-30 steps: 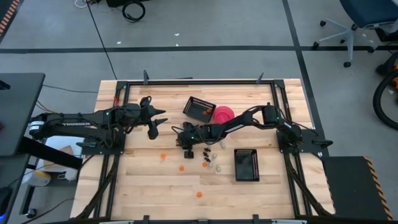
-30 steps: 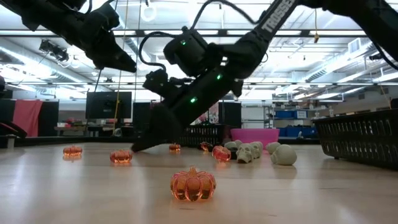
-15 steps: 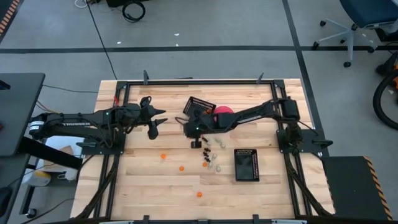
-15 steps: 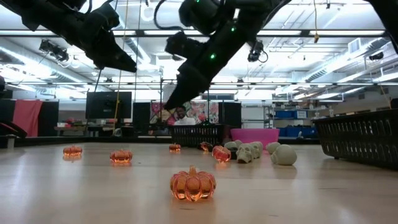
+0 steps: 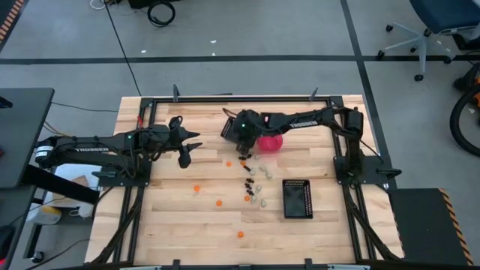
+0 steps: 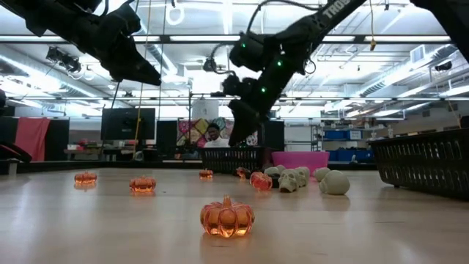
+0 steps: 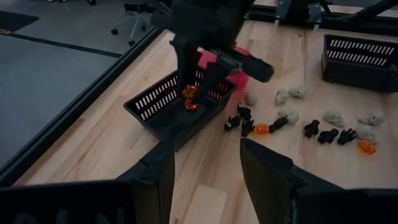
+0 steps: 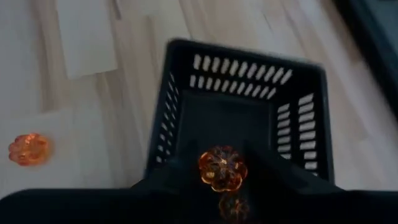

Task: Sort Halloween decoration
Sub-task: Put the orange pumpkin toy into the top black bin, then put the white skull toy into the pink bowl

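Observation:
My right gripper point(image 5: 243, 137) hovers over the tilted black mesh basket point(image 5: 238, 127) near the table's far middle, shut on an orange pumpkin trinket point(image 8: 222, 168). A second orange pumpkin point(image 7: 190, 106) shows below it inside the basket point(image 7: 163, 107). Loose trinkets lie on the wood: orange ones point(image 5: 229, 163) point(image 5: 196, 188) point(image 5: 241, 234), black ones point(image 5: 247, 182) and pale skulls point(image 5: 261, 172). My left gripper point(image 5: 187, 150) waits open, raised over the table's left part, touching nothing. My right gripper pinches the orange pumpkin point(image 7: 188, 93) between its two fingers point(image 7: 185, 70), which come from above and point down into the basket. The pumpkin is lifted clear, hanging at the fingertips above the basket floor.
A round pink bowl point(image 5: 271, 140) stands right beside the basket. A second black mesh basket point(image 5: 297, 198) sits toward the table's near right. A near pumpkin point(image 6: 228, 217) lies alone by the near edge. A person shows in the room beyond point(image 6: 212, 135).
My right gripper has risen from the table beside the loose trinkets and swung toward the far edge, until it hangs above the tilted basket, carrying the orange pumpkin with it. The left arm has kept still.

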You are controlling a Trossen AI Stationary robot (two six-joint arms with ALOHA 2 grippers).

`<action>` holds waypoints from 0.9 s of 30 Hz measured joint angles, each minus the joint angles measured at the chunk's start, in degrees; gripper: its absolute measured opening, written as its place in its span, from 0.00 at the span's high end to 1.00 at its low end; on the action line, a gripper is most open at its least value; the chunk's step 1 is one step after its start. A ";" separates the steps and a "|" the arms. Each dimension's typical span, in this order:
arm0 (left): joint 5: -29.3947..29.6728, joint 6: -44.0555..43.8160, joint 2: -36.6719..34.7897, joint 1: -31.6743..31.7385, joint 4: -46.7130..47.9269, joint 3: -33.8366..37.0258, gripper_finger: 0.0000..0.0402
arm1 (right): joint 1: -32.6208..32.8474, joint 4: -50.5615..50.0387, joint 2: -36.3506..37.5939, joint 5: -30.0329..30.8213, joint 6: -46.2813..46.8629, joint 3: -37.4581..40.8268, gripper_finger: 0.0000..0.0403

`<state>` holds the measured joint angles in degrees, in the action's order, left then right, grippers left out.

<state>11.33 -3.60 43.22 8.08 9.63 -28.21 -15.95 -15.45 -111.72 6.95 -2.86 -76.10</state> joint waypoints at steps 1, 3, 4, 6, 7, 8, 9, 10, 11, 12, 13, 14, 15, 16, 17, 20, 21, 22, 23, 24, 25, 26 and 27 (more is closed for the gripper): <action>0.00 -0.11 0.00 0.00 -0.12 0.00 0.61 | -0.63 0.08 0.00 -1.35 0.26 0.13 0.63; 0.00 -0.11 0.00 0.00 -0.70 0.00 0.61 | -1.45 0.32 0.00 -1.92 0.22 0.16 0.58; 0.00 -0.10 0.00 0.00 -1.20 0.00 0.61 | -1.72 0.42 0.00 -1.62 -0.09 0.16 0.55; 0.00 -0.04 0.00 0.00 -2.04 0.00 0.61 | -1.81 0.17 0.00 0.07 -0.42 0.16 0.51; 0.00 0.17 0.00 0.00 -2.48 0.00 0.61 | -1.69 -0.16 0.12 1.02 -0.55 0.16 0.49; 0.00 0.15 0.00 0.00 -2.89 0.00 0.61 | -1.45 -0.95 0.44 1.48 -0.58 0.16 0.48; 0.00 0.15 0.00 0.00 -3.04 -0.02 0.61 | -0.93 -1.84 1.05 2.00 -0.60 0.16 0.48; 0.00 0.18 0.00 0.00 -3.01 -0.02 0.61 | -0.21 -2.66 1.97 2.46 -0.71 0.16 0.47; 0.00 0.19 0.00 0.00 -2.93 -0.02 0.61 | 0.77 -3.62 3.01 2.86 -1.00 0.15 0.47; 0.00 0.20 0.00 0.00 -2.96 -0.02 0.61 | 2.05 -4.72 4.19 3.28 -1.26 0.13 0.47; 0.00 0.22 0.00 0.00 -3.00 -0.02 0.61 | 3.40 -6.32 5.20 3.83 -1.43 0.09 0.48; 0.00 0.22 0.00 0.00 -2.98 -0.02 0.61 | 4.75 -8.13 6.04 4.17 -1.86 0.09 0.48; 0.00 0.24 0.00 0.00 -2.98 -0.02 0.61 | 6.12 -10.08 6.77 4.18 -2.60 0.09 0.48; 0.00 0.24 0.00 0.00 -2.98 -0.02 0.61 | 7.51 -12.07 7.25 4.18 -3.31 0.09 0.48; 0.00 0.24 0.00 0.00 -2.98 -0.02 0.61 | 8.75 -13.84 7.60 4.18 -3.63 0.09 0.48; 0.00 0.06 0.00 0.00 -2.98 -0.02 0.61 | 12.28 -19.09 7.91 4.10 -2.95 0.09 0.48; 0.00 -0.08 0.00 0.00 -2.98 -0.02 0.61 | 13.35 -20.75 7.91 4.10 -2.08 0.10 0.48; 0.00 -0.11 0.00 0.00 -2.96 -0.02 0.61 | 14.46 -22.07 7.91 4.10 -1.18 0.11 0.48; 0.00 -0.17 0.00 -0.04 -2.97 -0.02 0.61 | 15.57 -22.84 7.91 4.12 -0.16 0.11 0.48; 0.00 -0.56 0.00 -0.07 -2.94 -0.02 0.61 | 16.58 -23.29 7.91 4.12 0.80 0.11 0.48; 0.00 -1.07 0.00 -0.07 -2.84 -0.02 0.61 | 17.39 -24.07 7.91 4.13 1.65 0.11 0.48; 0.00 -1.50 0.00 -0.07 -2.78 -0.02 0.61 | 18.16 -25.32 7.91 4.27 2.49 0.11 0.48; 0.00 -1.64 0.00 -0.07 -2.62 -0.02 0.61 | 18.68 -26.93 7.91 4.69 3.35 0.11 0.48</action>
<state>11.33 -5.24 43.22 8.01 7.01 -28.23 2.73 -42.38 -103.81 11.65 0.49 -75.99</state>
